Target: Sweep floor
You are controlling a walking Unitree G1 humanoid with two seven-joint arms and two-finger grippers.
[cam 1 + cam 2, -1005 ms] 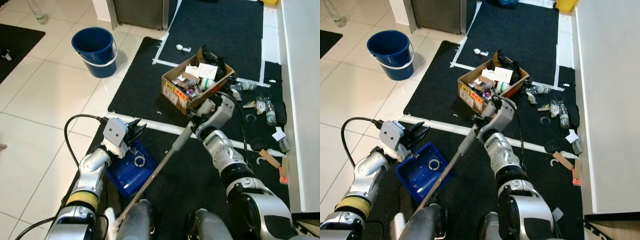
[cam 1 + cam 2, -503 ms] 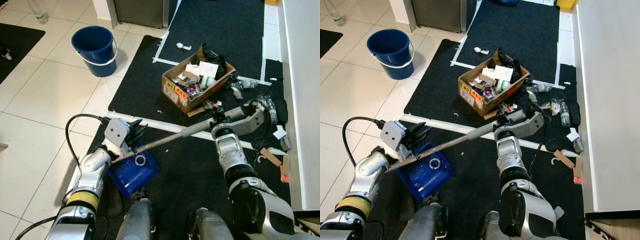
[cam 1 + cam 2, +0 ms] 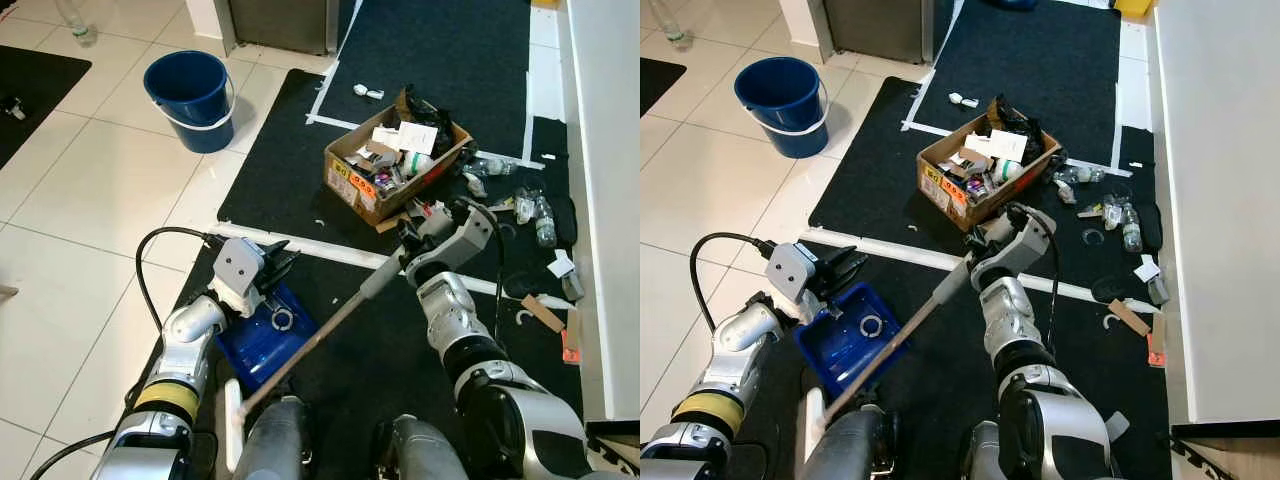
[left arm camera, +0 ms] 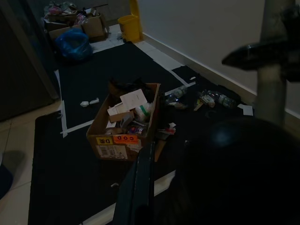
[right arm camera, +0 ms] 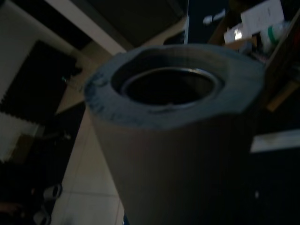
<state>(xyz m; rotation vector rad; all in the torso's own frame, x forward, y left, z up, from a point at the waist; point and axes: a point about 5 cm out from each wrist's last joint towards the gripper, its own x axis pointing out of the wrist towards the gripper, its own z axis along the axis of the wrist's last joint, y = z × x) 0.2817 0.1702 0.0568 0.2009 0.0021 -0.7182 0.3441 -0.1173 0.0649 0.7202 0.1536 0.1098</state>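
One cardboard box (image 3: 395, 162) — full of rubbish; blue dustpan (image 3: 262, 340) — small ring.

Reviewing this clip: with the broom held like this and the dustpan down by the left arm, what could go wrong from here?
1. The broom handle crosses right beside the blue dustpan held by the left gripper; a swing could knock the dustpan askew.
2. The right gripper grips the handle's top end close to the cardboard box; the arm may bump it and spill trash.
3. Bottles by the wall look hard to reach.
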